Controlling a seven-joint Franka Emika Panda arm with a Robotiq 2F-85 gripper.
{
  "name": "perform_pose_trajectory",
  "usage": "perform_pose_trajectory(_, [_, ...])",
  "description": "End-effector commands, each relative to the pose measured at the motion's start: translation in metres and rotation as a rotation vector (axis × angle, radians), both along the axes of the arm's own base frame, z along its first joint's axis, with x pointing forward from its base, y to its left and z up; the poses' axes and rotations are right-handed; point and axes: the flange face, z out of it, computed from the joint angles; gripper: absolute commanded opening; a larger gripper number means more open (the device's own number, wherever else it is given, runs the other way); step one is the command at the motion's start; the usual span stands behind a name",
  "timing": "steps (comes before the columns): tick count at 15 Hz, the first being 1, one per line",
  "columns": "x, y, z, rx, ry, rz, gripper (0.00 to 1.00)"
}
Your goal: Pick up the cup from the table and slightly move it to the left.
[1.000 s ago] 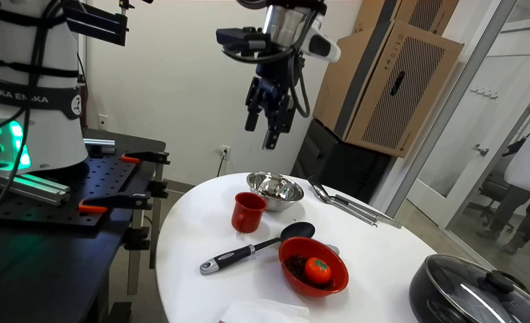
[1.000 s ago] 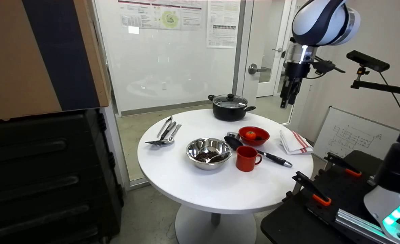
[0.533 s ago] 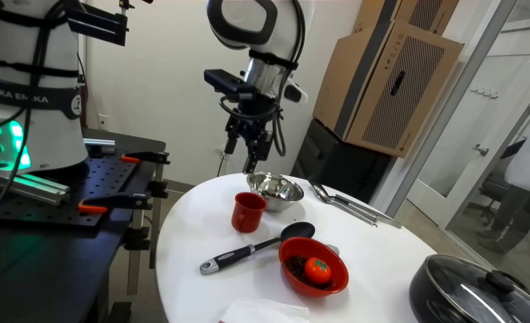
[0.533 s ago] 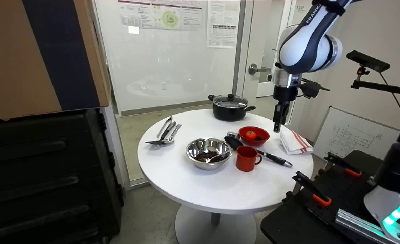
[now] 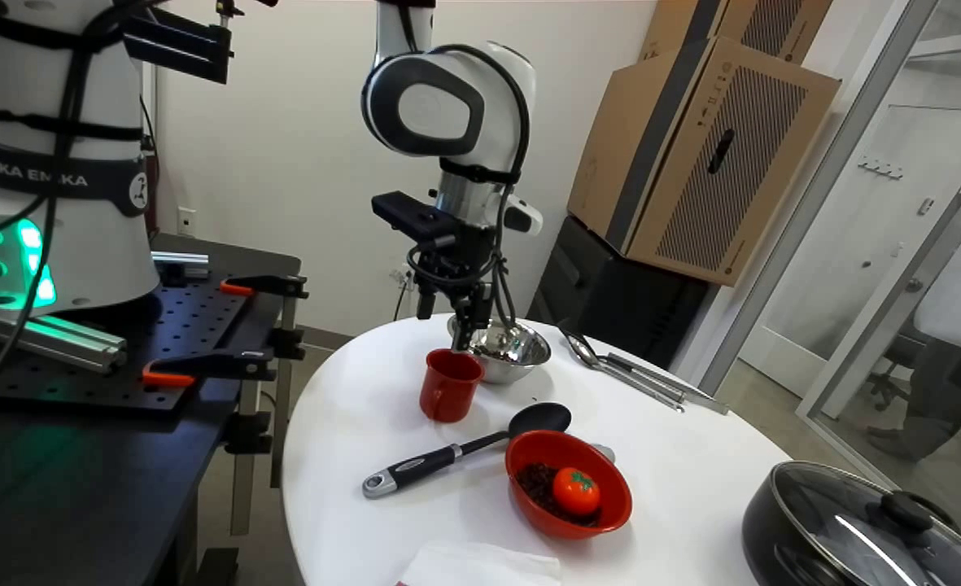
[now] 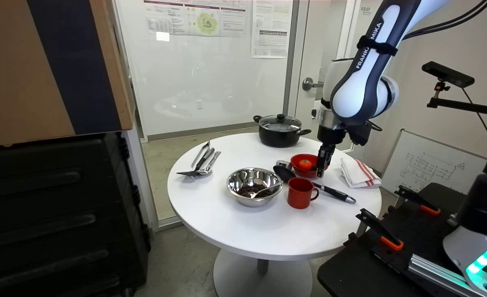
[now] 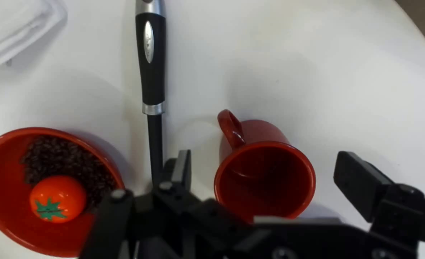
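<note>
At the far left in an exterior view, a cardboard box [image 6: 53, 70] with a dark band sits above a black case [image 6: 62, 214]. Next comes the round white bench [image 6: 243, 229], with several utensils [image 6: 204, 158] lying together near its left edge. To their right is a steel bowl [image 6: 249, 201] with dark beans [image 6: 244, 190] and a small spoon [image 6: 268, 188] in it. A black pot [image 6: 279, 138], glass lid [image 6: 274, 122] on, stands near the far edge. A large black spoon [image 6: 284, 173] lies on the bench, passing behind the cup [image 6: 299, 194]. The cup is red and upright on the bench, just beside the steel bowl, its handle to the right from here. Behind it, a red bowl [image 6: 303, 173] carries a tomato [image 6: 305, 165] and more beans [image 7: 54, 156]. The robot arm [image 6: 352, 97] reaches down at this point, and its end effector [image 5: 444, 332] hangs close to the cup's rim with its fingers [image 7: 358, 180] set wide apart. The wrist view shows the cup between them, white bench visible on either side between it and each finger. Further right in an exterior view are a folded white cloth [image 6: 359, 173] with red stripes, two black-and-orange clamps [image 6: 376, 226], a whiteboard [image 6: 422, 165] with handwriting, and last the robot base [image 6: 466, 245], its lights [image 6: 485, 260] glowing green.
</note>
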Motion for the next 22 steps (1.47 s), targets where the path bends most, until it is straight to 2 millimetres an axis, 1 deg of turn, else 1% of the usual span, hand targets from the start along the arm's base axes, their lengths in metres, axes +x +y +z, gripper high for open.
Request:
perform_pose_trajectory(1, [0.021,0.002,-0.02,-0.022,-0.046,-0.03,1.0])
perform_pose_trajectory(4, [0.036,0.003,-0.032,-0.019,-0.065,-0.105,1.0])
perform_pose_trajectory(8, [0.046,0.009,-0.046,-0.004,-0.066,-0.189,0.99])
perform_pose_trajectory(11, [0.053,0.011,-0.058,-0.012,-0.059,-0.22,0.93])
perform_pose_trajectory(12, [0.054,0.011,-0.062,-0.015,-0.055,-0.229,0.88])
perform_pose_trajectory(13, [0.056,0.013,-0.067,-0.017,-0.05,-0.237,0.86])
perform_pose_trajectory(14, [0.057,0.015,-0.071,-0.021,-0.047,-0.24,0.71])
perform_pose_trajectory(16, [0.057,0.017,-0.078,-0.028,-0.039,-0.249,0.61])
perform_pose_trajectory(18, [0.057,0.018,-0.086,-0.035,-0.03,-0.257,0.38])
perform_pose_trajectory(19, [0.057,0.019,-0.088,-0.037,-0.026,-0.261,0.29])
perform_pose_trajectory(21, [0.057,0.02,-0.088,-0.031,-0.024,-0.267,0.16])
perform_pose_trajectory(22, [0.055,0.019,-0.085,-0.03,-0.03,-0.267,0.07])
